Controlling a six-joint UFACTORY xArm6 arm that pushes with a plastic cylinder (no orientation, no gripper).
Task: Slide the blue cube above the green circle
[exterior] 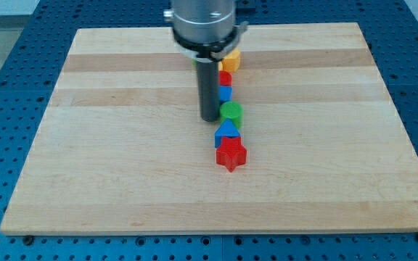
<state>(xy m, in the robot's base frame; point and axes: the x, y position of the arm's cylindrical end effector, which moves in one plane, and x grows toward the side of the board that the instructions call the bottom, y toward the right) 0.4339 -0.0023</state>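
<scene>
My rod hides a lot here. My tip [210, 119] sits on the wooden board [122, 167], just to the view's left of the green circle [231, 112], very close to it, though I cannot tell if they touch. The rod is a plain stick with no jaws, so it cannot open or close, and it holds nothing. The blue cube [226, 93] peeks out from behind the rod, right above the green circle and touching it or nearly so; only its right part shows. Above that, a small red block [225, 77] is also half hidden, so I cannot tell its shape. Higher still, a yellow block [231, 59] sticks out from under the big grey part of the arm, and its shape is hard to make out too. Below the green circle sits a blue triangle-like block [227, 133], and just under it lies the red star [231, 154], in full view. All the blocks make one line running from the view's top to bottom. There are no boxes or bowls, only the flat board on a blue table [6, 109] with small holes.
</scene>
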